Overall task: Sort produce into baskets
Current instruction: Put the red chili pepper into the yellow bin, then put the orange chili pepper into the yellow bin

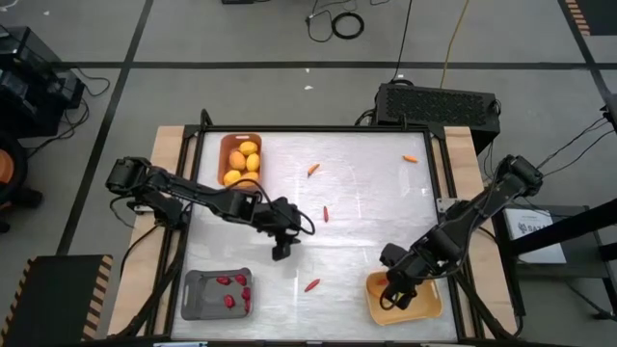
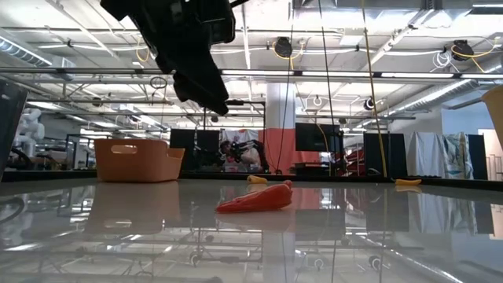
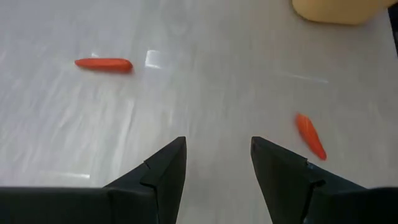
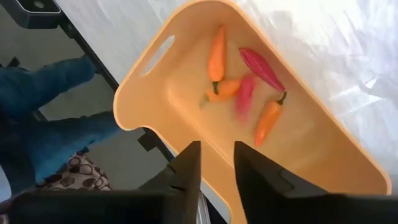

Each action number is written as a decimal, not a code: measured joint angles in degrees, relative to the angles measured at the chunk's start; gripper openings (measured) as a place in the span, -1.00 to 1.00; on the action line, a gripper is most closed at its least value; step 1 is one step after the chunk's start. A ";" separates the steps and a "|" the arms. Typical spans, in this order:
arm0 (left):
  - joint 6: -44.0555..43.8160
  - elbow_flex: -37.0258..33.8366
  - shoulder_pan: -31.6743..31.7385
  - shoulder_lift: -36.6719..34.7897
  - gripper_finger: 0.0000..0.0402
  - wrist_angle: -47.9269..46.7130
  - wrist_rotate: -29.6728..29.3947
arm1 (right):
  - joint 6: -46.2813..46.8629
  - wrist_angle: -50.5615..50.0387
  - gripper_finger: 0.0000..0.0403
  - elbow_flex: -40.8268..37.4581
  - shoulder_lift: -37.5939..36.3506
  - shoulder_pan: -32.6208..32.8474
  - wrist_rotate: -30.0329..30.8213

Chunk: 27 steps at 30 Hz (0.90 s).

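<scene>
Left gripper (image 3: 217, 171) jaws parted above pale surface (image 3: 205, 81); red pieces at ten (image 3: 103, 63) and four o'clock (image 3: 310, 136), yellow basket (image 3: 336, 9) at one.

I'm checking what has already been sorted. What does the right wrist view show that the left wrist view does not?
Only the right wrist view shows inside the yellow basket: three orange carrot-like pieces and two red chilli-like pieces, with the right gripper open above it. Only the left wrist view shows two loose red-orange pieces on the table, ahead of the open left gripper. Both show the yellow basket.
</scene>
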 joint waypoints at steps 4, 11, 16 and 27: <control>-2.06 0.00 -0.02 0.00 -0.07 -2.72 1.63 | -0.01 0.09 -0.38 0.00 0.00 0.00 -0.70; -7.99 -0.01 -0.61 -0.31 -0.07 -11.90 6.75 | -4.13 0.26 -0.26 0.00 0.00 -2.60 -1.80; -8.59 -0.02 -3.02 -0.93 -0.07 -18.58 4.24 | -8.93 2.22 -0.30 0.00 0.00 -9.92 4.99; -14.48 -0.13 -10.09 -7.46 -0.07 -24.61 -9.43 | -30.11 21.74 -0.38 0.00 4.01 -34.20 16.29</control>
